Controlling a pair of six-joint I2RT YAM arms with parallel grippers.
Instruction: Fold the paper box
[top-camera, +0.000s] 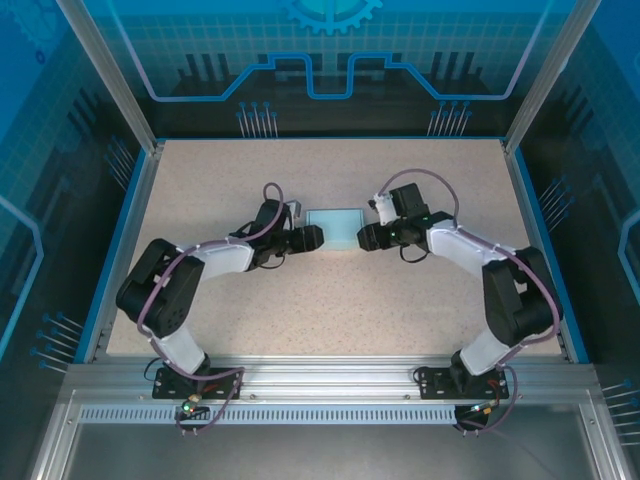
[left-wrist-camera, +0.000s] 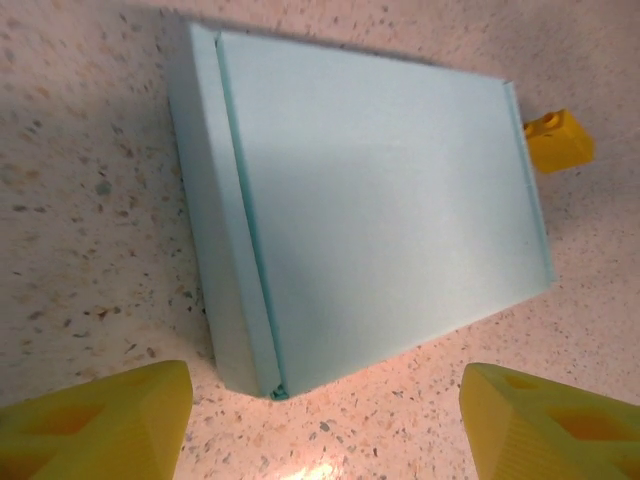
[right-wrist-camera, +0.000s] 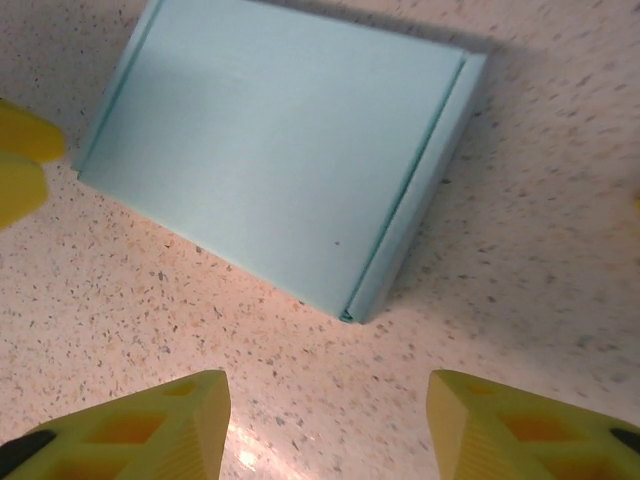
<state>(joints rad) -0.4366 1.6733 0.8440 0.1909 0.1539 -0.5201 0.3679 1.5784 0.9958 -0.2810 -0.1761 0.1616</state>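
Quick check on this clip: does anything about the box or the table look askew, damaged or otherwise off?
Nothing stands out. The paper box lies flat and closed on the table, its edges straight, with no tear or crush visible. The left gripper and the right gripper both have their fingers apart and off the box.

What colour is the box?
The box is pale light blue, best seen in the left wrist view.

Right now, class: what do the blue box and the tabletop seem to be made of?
The paper box: likely thin matte card, pale blue, with crisp folded edges. The table: beige speckled, smooth, faintly glossy where light reflects; perhaps laminate or composite stone, unclear which.
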